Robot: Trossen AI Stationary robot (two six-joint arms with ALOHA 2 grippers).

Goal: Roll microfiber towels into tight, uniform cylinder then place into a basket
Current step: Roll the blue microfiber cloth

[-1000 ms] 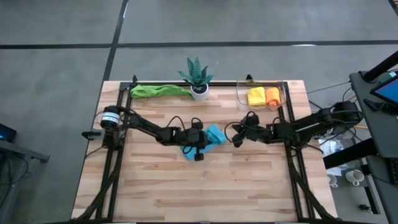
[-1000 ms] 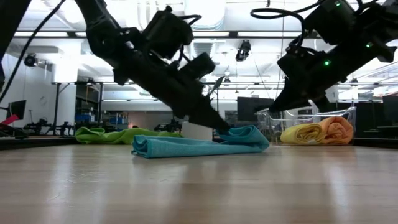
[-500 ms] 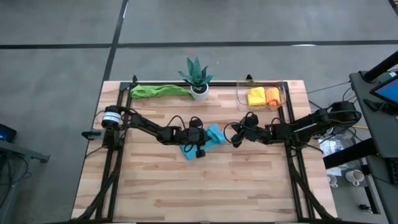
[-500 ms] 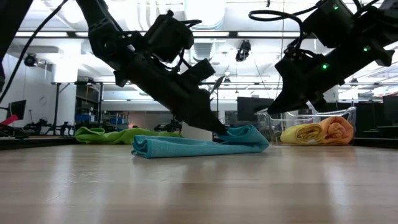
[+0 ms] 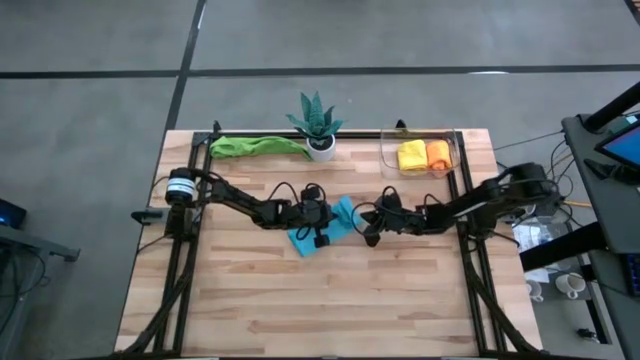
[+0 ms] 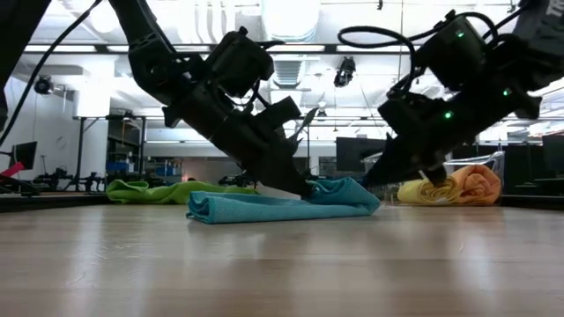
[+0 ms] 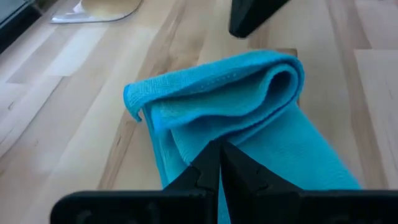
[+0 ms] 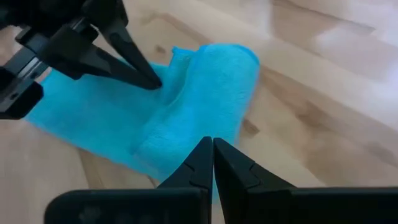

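Note:
A light blue towel (image 5: 345, 212) lies folded in the middle of the table, its right end turned over into a thick fold (image 7: 273, 81). My left gripper (image 5: 334, 222) is shut, its tips down on the towel (image 7: 219, 149). My right gripper (image 5: 364, 226) is shut, just right of the folded end (image 8: 224, 68), low over the table (image 6: 368, 180). The clear basket (image 5: 386, 150) at the far right holds a yellow roll (image 5: 411, 155) and an orange roll (image 5: 438, 152). A green towel (image 5: 255, 146) lies flat at the far left. My left gripper presses its shut fingertips (image 7: 211, 163) down on the towel's flat part (image 7: 186, 146), just behind the turned-over end. The fingers slant down from the table's left side. The towel lies on the table. I cannot tell whether my right gripper touches the towel.
A spiky green plant in a white pot (image 5: 318, 128) stands at the far edge between the green towel and the basket. Bare wood (image 5: 320, 300) fills the near half of the table. Black frame rails (image 5: 190, 250) run along both sides.
My right gripper has gone toward the table's left edge and down, nearing the blue towel's folded end. My left gripper has kept its tips on the towel, which lies where it was.

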